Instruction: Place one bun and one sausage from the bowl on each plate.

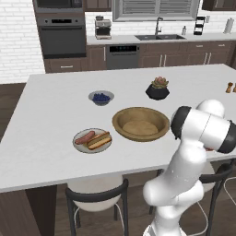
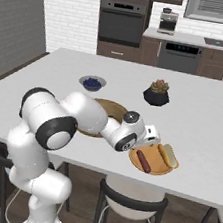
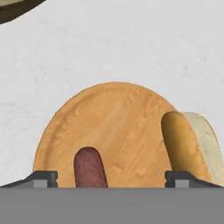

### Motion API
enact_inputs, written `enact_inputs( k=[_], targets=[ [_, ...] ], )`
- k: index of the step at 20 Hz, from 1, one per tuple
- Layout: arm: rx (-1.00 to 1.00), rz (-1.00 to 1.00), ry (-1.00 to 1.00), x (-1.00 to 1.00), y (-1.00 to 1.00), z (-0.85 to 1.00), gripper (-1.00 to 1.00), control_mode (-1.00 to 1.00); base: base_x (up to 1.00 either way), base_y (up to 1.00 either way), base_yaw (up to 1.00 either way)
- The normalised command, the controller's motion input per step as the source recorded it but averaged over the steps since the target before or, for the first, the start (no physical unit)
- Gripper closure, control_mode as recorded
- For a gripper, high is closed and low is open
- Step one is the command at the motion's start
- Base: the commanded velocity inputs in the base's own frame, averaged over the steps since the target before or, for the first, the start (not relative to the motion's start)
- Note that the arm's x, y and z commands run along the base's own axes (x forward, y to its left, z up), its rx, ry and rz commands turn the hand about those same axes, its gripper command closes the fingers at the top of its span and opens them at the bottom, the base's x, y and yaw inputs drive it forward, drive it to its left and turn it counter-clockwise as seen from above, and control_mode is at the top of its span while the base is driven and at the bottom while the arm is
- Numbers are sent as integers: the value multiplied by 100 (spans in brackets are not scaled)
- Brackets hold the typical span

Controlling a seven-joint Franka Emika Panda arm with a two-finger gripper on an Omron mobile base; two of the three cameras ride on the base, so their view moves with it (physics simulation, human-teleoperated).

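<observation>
Now each plate (image 1: 92, 140) (image 2: 150, 162) holds bun and sausage.

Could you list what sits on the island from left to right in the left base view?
Grey plate → berry bowl → wooden bowl → potted plant.

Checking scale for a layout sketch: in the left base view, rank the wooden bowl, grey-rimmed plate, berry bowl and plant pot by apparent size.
1. wooden bowl
2. grey-rimmed plate
3. berry bowl and plant pot: too alike to rank.
</observation>
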Motion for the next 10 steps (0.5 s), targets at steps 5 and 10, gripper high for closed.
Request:
enact_inputs(
  k=[5,10],
  targets=[
    [0,1,-1,-100,-8,44,-100,-100,0,0,0],
    [0,0,0,-99,33,59,-100,-100,0,0,0]
  ],
)
